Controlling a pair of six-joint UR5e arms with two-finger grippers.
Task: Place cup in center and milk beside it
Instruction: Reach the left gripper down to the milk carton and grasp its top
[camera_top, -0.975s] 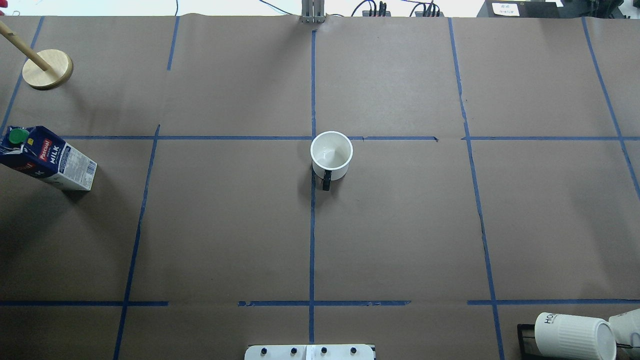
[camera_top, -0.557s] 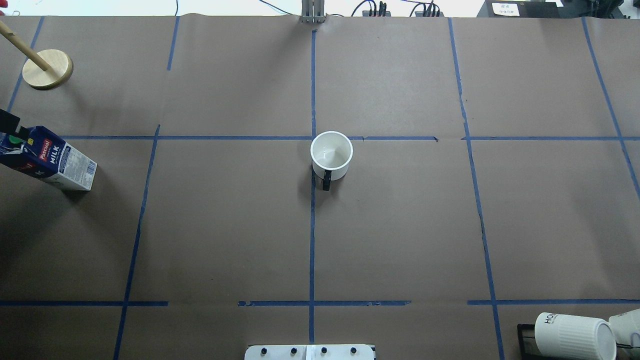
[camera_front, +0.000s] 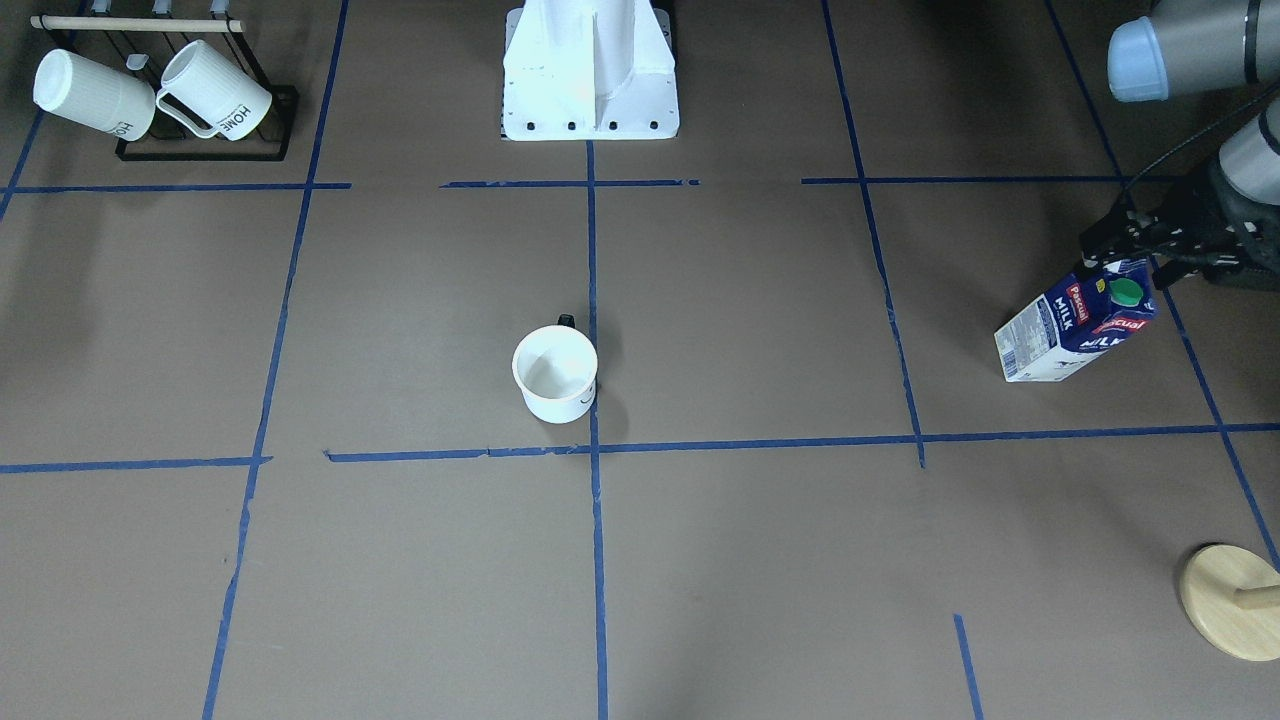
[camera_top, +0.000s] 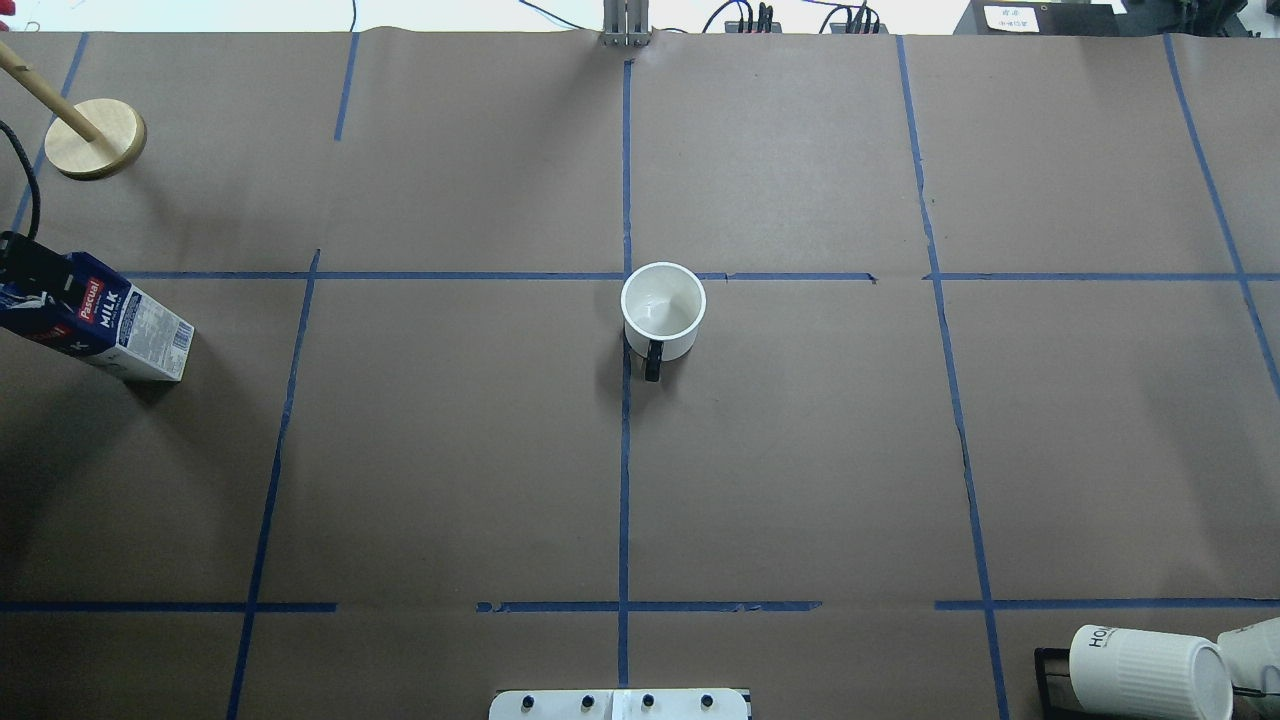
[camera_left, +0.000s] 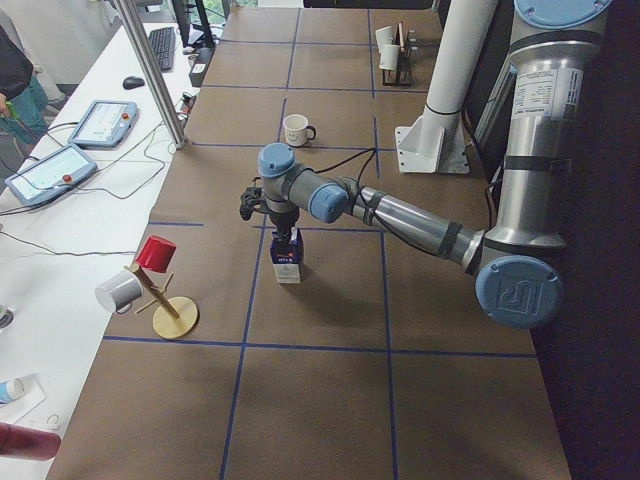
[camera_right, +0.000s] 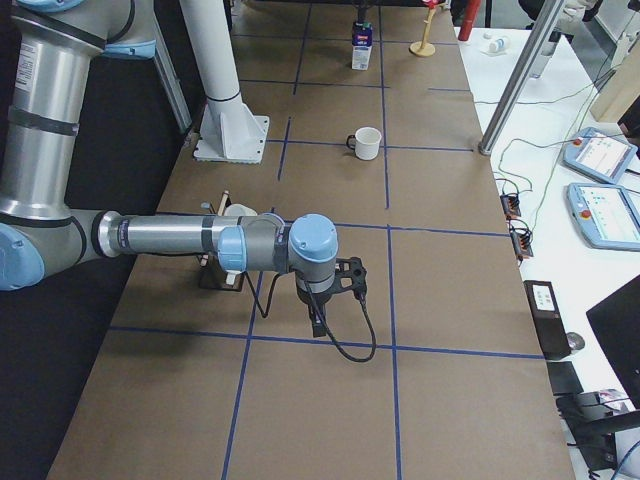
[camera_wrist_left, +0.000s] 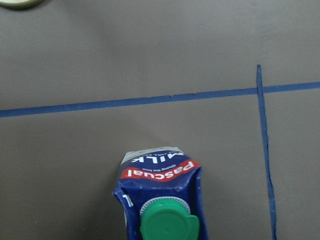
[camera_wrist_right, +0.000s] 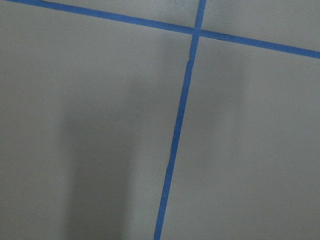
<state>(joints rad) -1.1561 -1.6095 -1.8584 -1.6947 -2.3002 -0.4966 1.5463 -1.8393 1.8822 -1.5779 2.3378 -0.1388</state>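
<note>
Overhead exterior view: the cup (camera_top: 663, 310) stands upright with its mouth open to the camera, just near and right of the center (camera_top: 627, 275). Its rim reaches up to the crossing of the blue tape. Its black handle points toward the robot and lies just right of the tape line that runs near-to-far.

The milk (camera_top: 110, 320) stands far off at the table's left edge, well apart from the cup. Its "Pascual" and "MILK" lettering faces up toward this camera. In the exterior left view the carton (camera_left: 287, 262) stands upright on its base, close beside a near-to-far tape line.

The left gripper (camera_front: 1128, 250) hangs right over the top of the carton, and in the overhead view it hides the green cap. In the front-facing view its dark fingertips sit spread apart, one to each side of the carton's top — not clamped on it. The left wrist camera looks straight down on the cap (camera_wrist_left: 167, 227) and the red label, with no finger in its picture.

The right gripper (camera_right: 352, 280) shows only in the exterior right view, well above bare brown paper on the table's right side and near a tape crossing; whether its jaws are apart or together I cannot tell.

A wooden peg stand (camera_top: 95, 138) sits at the far left — beyond the milk. A black rack with ribbed "HOME" mugs (camera_top: 1150, 672) is at the near right corner.
</note>
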